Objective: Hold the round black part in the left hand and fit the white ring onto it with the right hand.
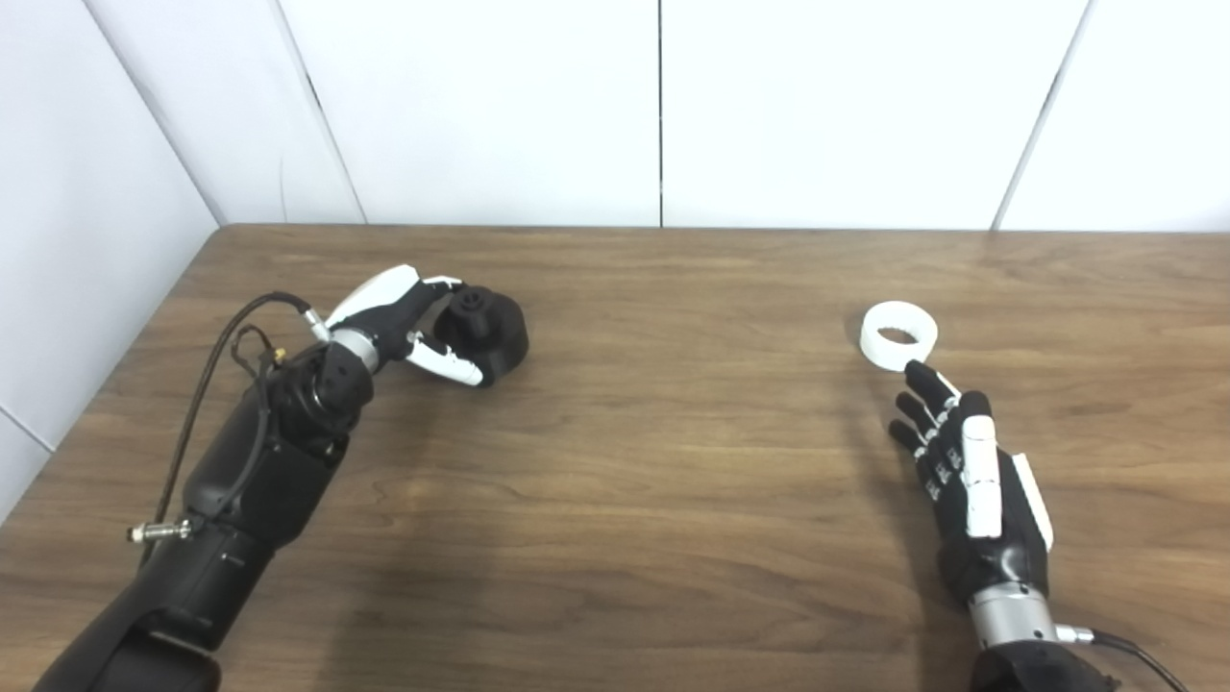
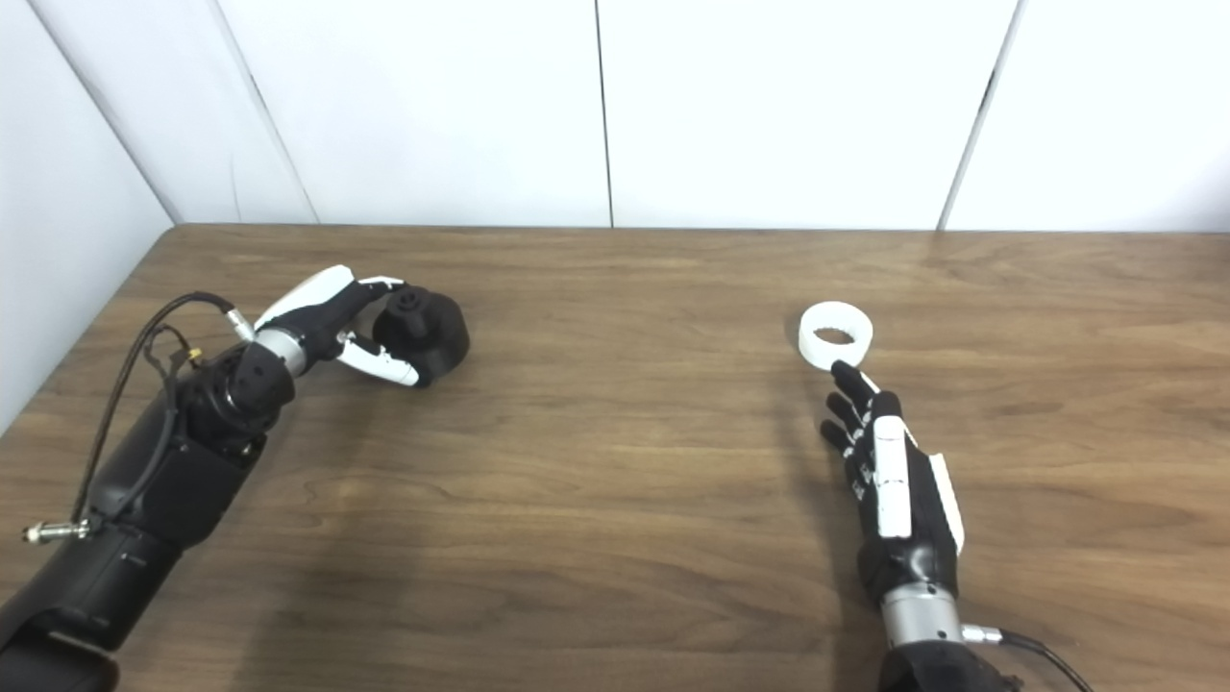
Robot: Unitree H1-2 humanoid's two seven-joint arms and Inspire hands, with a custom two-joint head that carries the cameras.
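Left hand (image 1: 408, 322) around black part (image 1: 485, 332); right hand (image 1: 971, 476) flat, fingertips beside white ring (image 1: 898, 334).

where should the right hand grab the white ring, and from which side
Grip the white ring across its wall from above, thumb on one side of the rim, fingers on the other. It lies flat on the table, hole upward, so only the outer wall and top rim are exposed. The right hand sits just short of it, open, fingers extended.

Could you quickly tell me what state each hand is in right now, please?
Left hand: fingers and thumb open around the round black part on the table.
Right hand: open, holding nothing, just short of the white ring.
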